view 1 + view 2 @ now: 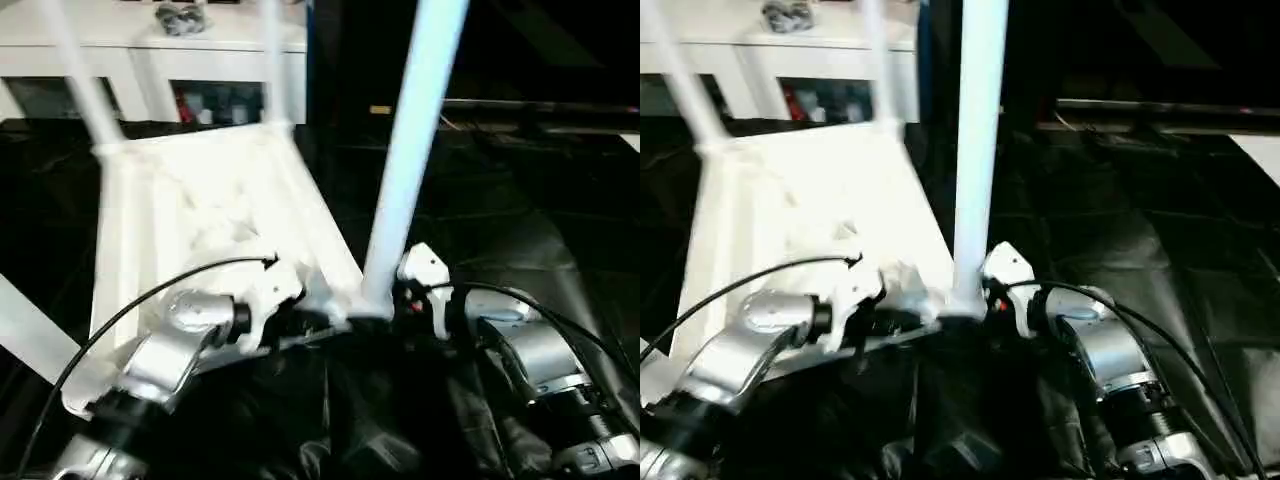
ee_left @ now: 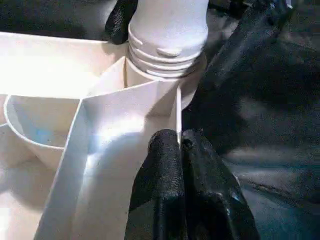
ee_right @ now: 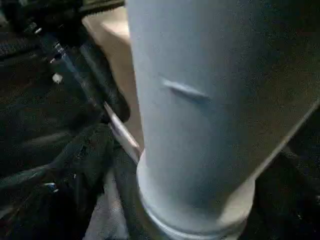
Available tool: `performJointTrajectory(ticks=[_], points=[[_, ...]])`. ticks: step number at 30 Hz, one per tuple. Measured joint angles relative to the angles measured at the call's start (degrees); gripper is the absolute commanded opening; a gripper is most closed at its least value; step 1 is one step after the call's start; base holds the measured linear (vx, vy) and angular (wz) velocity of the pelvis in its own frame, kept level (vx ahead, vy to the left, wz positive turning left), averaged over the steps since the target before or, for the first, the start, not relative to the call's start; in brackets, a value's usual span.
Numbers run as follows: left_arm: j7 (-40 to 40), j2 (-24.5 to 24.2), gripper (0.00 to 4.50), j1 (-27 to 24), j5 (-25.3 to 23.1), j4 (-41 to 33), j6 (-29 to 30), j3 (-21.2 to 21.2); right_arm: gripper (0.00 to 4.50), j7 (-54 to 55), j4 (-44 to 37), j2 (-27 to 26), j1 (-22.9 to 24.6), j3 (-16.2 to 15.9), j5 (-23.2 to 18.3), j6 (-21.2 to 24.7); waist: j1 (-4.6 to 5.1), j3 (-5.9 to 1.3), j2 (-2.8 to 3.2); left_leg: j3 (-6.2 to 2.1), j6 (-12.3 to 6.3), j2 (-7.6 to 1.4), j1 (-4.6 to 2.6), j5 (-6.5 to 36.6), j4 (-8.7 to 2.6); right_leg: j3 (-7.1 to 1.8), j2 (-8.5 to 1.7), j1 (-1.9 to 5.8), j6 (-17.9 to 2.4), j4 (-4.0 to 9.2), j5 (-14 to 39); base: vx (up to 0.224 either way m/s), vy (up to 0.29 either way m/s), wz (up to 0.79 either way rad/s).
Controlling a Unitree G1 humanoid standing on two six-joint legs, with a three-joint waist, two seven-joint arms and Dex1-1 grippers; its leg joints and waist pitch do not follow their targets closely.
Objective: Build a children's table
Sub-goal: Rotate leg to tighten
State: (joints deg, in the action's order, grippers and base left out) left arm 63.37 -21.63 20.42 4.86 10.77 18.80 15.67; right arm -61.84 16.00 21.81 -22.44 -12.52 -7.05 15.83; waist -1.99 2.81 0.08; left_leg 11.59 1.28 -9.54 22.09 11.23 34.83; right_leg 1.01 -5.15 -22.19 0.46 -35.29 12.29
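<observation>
From the head cameras, the children's table (image 1: 200, 210) lies upside down on a black cloth (image 1: 520, 260), ribbed underside up, its legs pointing upward. The near leg (image 1: 415, 140) stands in the corner socket between both arms. The left gripper (image 1: 300, 320) reaches that near corner of the top; the right gripper (image 1: 405, 295) sits just beside the leg's base. A white cabinet (image 1: 150, 50) stands behind.

In the left wrist view, the left gripper's fingers (image 2: 165, 180) are pressed together, pinching a thin rib of the top beside the socket.

In the right wrist view, the leg rises close in front; whether the right gripper is spread, I cannot tell.
</observation>
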Motion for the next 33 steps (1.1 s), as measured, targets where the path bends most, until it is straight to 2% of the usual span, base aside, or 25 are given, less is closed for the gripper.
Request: performJointTrajectory(ticks=[4, 6, 8, 12, 17, 21, 23, 26, 30, 33], points=[[2.84, -1.55, 0.0, -0.72, 1.47, -0.98, 0.07, 0.02, 3.49, -3.24, -0.14, 1.15, -0.04, -1.05, -0.83, -0.05, 0.0, 0.0, 0.0, 0.0, 0.0, 0.0, 0.0, 0.0, 0.0, 0.0, 0.0, 0.0, 0.0, 0.0, 0.0, 0.0, 0.0, 0.0], [4.13, -2.19, 0.0, -0.99, 2.16, -1.02, 0.1, 0.09, 3.41, -4.07, -0.18, 1.56, -0.04, -1.55, -1.32, -0.06, -0.05, 0.0, 0.0, 0.01, 0.0, 0.0, 0.01, 0.0, 0.0, 0.01, 0.0, 0.0, 0.0, 0.0, 0.0, 0.0, 0.0, 0.0], [4.98, -2.59, 0.0, -1.07, 2.36, -1.05, 0.13, 0.09, 3.06, -4.98, -0.28, 1.7, -0.03, -1.82, -1.38, -0.06, -0.06, 0.0, 0.0, 0.01, -0.01, 0.0, 0.01, 0.0, 0.0, 0.01, 0.0, 0.0, 0.0, 0.0, 0.0, 0.0, 0.0, 0.0], [6.84, -3.6, 0.0, -1.19, 2.95, -1.05, 0.12, 0.09, 2.83, -6.05, -1.41, 2.39, 0.14, -2.94, -1.35, -0.06, -0.13, 0.0, -0.01, 0.01, -0.01, 0.0, 0.01, -0.01, 0.01, 0.01, 0.0, 0.0, 0.0, -0.01, 0.0, 0.0, 0.0, 0.0], [6.08, -3.5, 0.0, -1.51, 2.69, -1.05, 0.0, 0.09, 2.74, -4.53, -2.13, 0.97, 1.92, -2.5, -1.29, -0.21, -0.1, 0.01, -0.03, 0.01, -0.01, 0.0, -0.01, -0.01, 0.02, 0.01, -0.01, 0.02, 0.0, -0.02, 0.0, 0.0, 0.0, 0.0], [1.18, -1.71, 0.0, -1.4, 1.2, -0.77, -0.02, -0.45, 2.72, 2.13, -1.01, -1.99, 2.2, -0.46, -0.46, 0.26, 0.23, 0.01, -0.02, 0.01, 0.01, -0.01, -0.14, -0.01, 0.01, 0.0, 0.0, 0.08, -0.17, -0.04, -0.12, 0.0, 0.0, 0.0], [-4.35, 1.36, 0.0, -0.08, -0.76, 0.95, 0.43, -1.19, 2.72, 10.57, 1.27, -5.97, 1.78, 2.32, 0.59, 0.48, 0.7, 0.01, -0.02, 0.01, 0.04, 0.0, -0.19, -0.03, 0.04, -0.02, 0.0, 0.06, -0.22, -0.05, -0.23, 0.0, 0.0, 0.0], [-8.96, 3.57, 0.0, 0.49, -2.0, 1.46, 1.3, -1.28, 2.72, 17.07, 3.27, -8.6, 0.58, 3.49, 1.13, 1.18, 1.7, -0.01, 0.0, 0.0, 0.06, 0.01, -0.2, -0.04, 0.01, -0.04, 0.0, 0.07, -0.21, 0.0, -0.24, 0.0, 0.0, 0.0], [-17.23, 8.64, 0.0, 2.64, -4.72, 3.84, 2.95, -1.76, 2.72, 30.58, 7.65, -15.43, -2.28, 7.09, 3.2, 1.27, 2.62, -0.01, 0.02, 0.0, 0.12, 0.01, -0.12, -0.07, 0.01, -0.05, 0.01, -0.08, -0.17, -0.01, -0.43, 0.0, 0.0, 0.0], [-20.75, 10.73, 0.0, 3.02, -5.84, 4.1, 3.5, -1.69, 2.72, 35.52, 8.74, -17.25, -3.0, 8.05, 3.72, 0.91, 2.78, -0.05, 0.1, 0.0, 0.12, 0.0, -0.1, -0.08, -0.01, -0.05, 0.01, -0.08, -0.12, 0.03, -0.49, 0.0, 0.0, 0.0]])
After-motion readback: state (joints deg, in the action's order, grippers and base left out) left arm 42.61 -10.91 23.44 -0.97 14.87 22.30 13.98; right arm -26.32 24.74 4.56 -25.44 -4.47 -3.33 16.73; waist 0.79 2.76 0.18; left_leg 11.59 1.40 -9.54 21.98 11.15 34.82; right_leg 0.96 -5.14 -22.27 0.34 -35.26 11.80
